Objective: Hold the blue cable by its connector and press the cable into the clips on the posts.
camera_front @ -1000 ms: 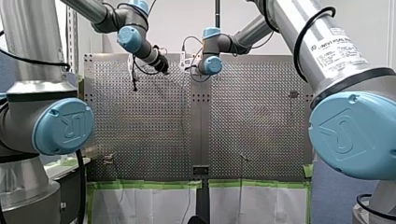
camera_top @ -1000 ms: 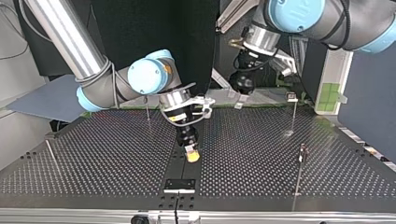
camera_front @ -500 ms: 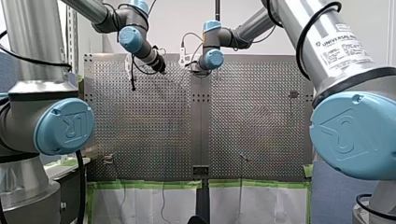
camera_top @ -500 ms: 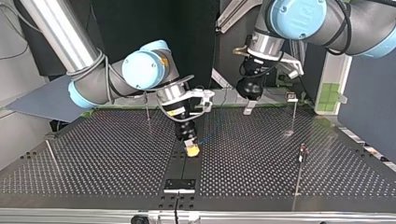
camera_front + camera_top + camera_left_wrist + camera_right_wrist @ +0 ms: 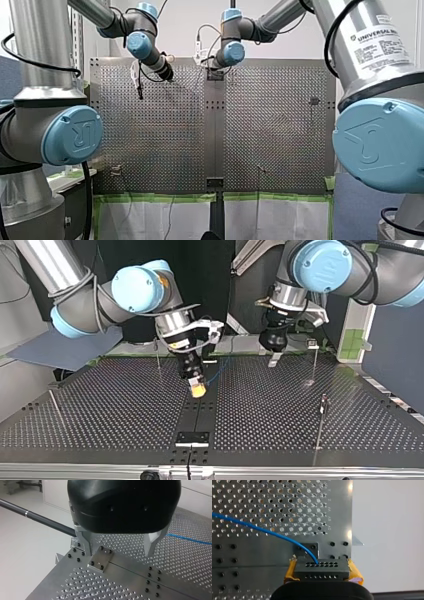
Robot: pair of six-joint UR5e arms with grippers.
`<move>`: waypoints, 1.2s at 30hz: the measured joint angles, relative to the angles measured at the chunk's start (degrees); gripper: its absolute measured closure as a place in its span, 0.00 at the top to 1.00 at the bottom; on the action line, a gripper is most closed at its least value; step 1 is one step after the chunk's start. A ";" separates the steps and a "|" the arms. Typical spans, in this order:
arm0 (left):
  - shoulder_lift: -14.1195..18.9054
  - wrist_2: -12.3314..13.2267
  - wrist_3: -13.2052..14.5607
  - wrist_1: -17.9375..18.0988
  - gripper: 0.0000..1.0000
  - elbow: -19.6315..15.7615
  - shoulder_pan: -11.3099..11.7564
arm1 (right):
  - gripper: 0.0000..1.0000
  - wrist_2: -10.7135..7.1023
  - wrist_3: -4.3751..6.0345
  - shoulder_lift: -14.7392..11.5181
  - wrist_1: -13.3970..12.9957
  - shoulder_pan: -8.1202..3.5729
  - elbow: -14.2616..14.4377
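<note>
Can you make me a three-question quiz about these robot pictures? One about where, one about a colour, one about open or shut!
1. Where is the connector, by my right gripper? A beside it; B between its pads; C far ahead of it.
2. What colour is the cable? A red; B green; C blue.
3. How are my left gripper's fingers? A open, holding nothing; B shut on the cable; C shut on the connector.
Answers: B, yellow pads clamp it in the right wrist view; C, a blue line enters the connector; A, the left wrist view shows a wide gap.
</note>
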 joint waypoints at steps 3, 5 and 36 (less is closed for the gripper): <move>-0.01 0.90 -1.44 0.23 1.00 0.05 0.50 | 0.00 0.93 0.01 -0.77 -0.03 0.19 1.22; -0.02 1.23 -2.18 0.27 1.00 0.06 0.83 | 0.00 1.49 -0.03 -0.97 0.02 0.33 1.67; -4.21 13.79 -15.03 -1.34 1.00 0.12 4.33 | 0.00 2.29 0.12 -1.43 -0.41 1.13 4.03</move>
